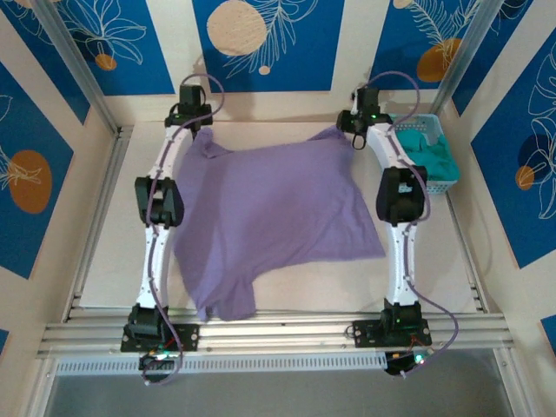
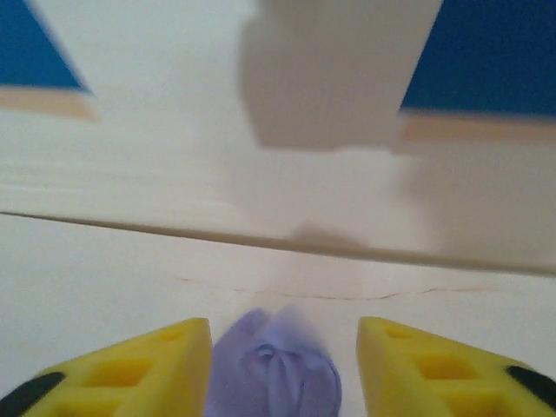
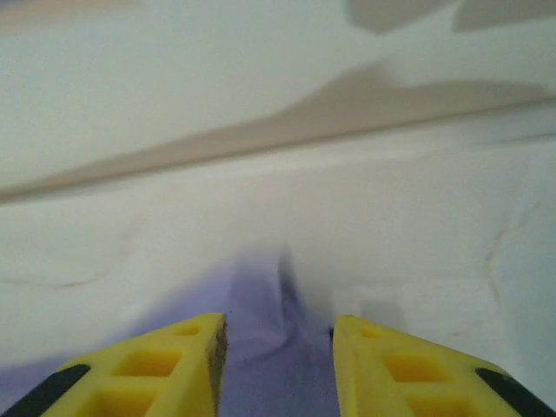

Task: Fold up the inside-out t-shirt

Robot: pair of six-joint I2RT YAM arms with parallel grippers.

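Observation:
The lavender t-shirt (image 1: 269,208) lies spread across the table, one sleeve hanging toward the near edge at the left. No lettering or tag shows. My left gripper (image 1: 195,120) sits at the shirt's far left corner, my right gripper (image 1: 357,132) at its far right corner. In the left wrist view the gripper (image 2: 283,328) is open, its yellow fingers (image 2: 174,347) either side of a bunched-up tuft of the shirt (image 2: 269,373), with a gap on the right. My right gripper (image 3: 278,321) also stands open, straddling a ridge of the shirt (image 3: 269,347) still up in the air.
A light-blue basket (image 1: 451,178) holding a teal-green garment (image 1: 430,152) stands at the far right, close behind the right arm. The back wall rises just beyond both grippers. A metal rail (image 1: 278,330) runs along the near edge.

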